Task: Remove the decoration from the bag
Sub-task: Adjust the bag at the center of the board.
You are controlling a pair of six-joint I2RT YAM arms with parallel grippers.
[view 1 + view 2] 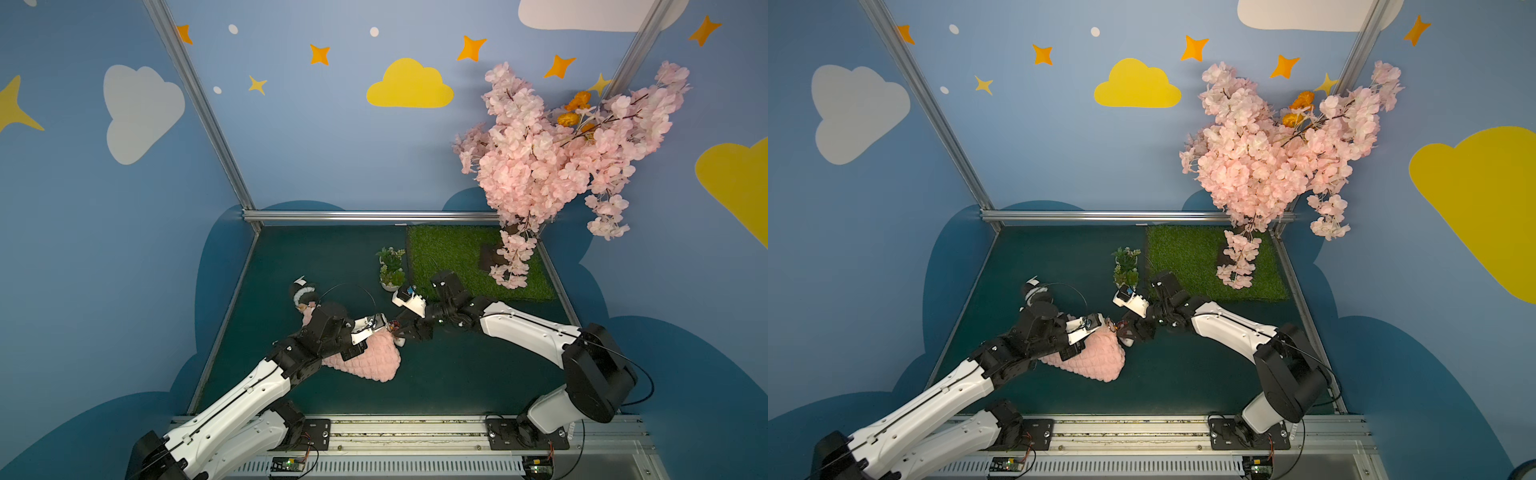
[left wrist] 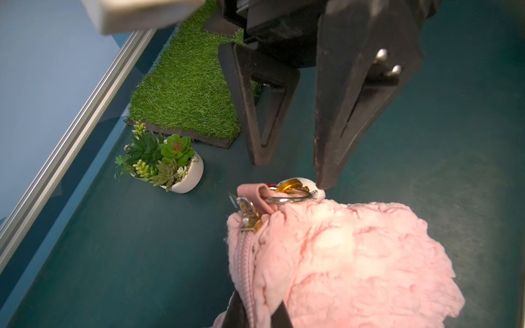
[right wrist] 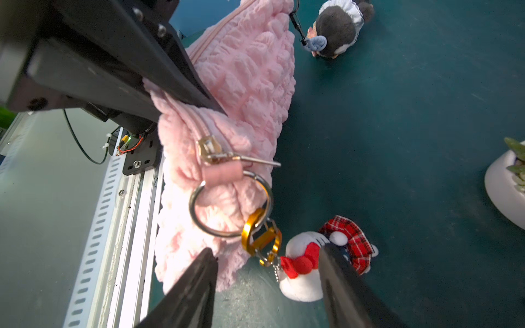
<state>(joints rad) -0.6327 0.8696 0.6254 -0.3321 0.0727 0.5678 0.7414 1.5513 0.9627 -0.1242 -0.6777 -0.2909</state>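
Both top views: pink bag (image 1: 365,363) on tabletop (image 1: 457,374), decoration (image 1: 399,340) just beside its corner; left wrist: left gripper (image 2: 255,316) jaws clamped on the zip edge; right wrist: right gripper (image 3: 268,251) jaws apart astride the gold clasp (image 3: 245,233); plush likely light, squashy; stiff clasp looks the surer hold.

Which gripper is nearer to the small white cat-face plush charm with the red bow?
Right. The right gripper has open jaws around the charm and its gold clip. The left gripper is clamped on the fluffy pink quilted bag, farther along its zip edge, apart from the charm.
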